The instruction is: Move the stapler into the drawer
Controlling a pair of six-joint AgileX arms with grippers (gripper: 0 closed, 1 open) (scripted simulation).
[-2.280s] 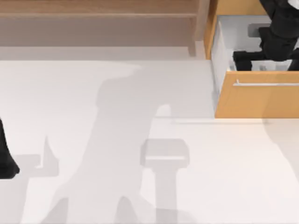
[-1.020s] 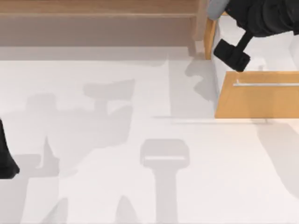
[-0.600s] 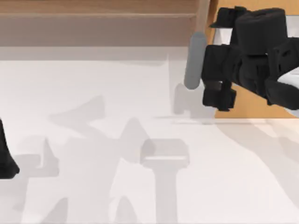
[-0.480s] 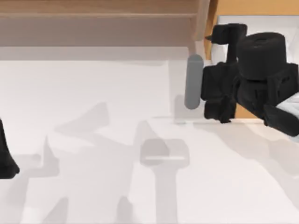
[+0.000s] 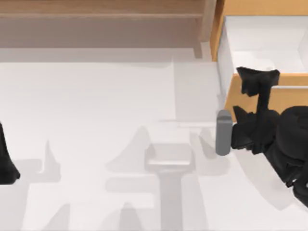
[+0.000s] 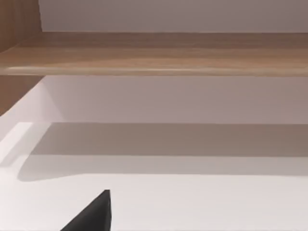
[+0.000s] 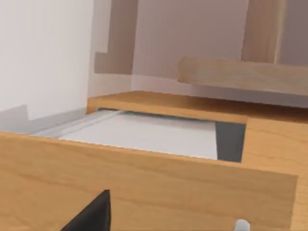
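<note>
The light wooden drawer (image 5: 293, 98) stands pulled out at the top right, its white inside showing, with a silver bar handle (image 5: 288, 87) on its front. The stapler is hidden; I make out only a faint grey patch on the drawer floor just behind the front panel. My right gripper (image 5: 250, 98) hangs in front of the drawer's left corner, open and empty, a grey cylinder (image 5: 223, 132) fixed at its side. The right wrist view looks over the drawer front (image 7: 144, 183) into the white inside. My left gripper (image 5: 5, 163) is parked at the table's left edge.
A brown open shelf (image 5: 101, 14) runs along the back, left of the drawer, and also shows as the shelf board (image 6: 154, 53) in the left wrist view. The white table (image 5: 96, 120) spreads wide between the two arms, crossed by arm shadows.
My right gripper rose out of the drawer, swung left past its corner, then came down toward the table's front. It now sits before the front panel. The left arm stayed still.
</note>
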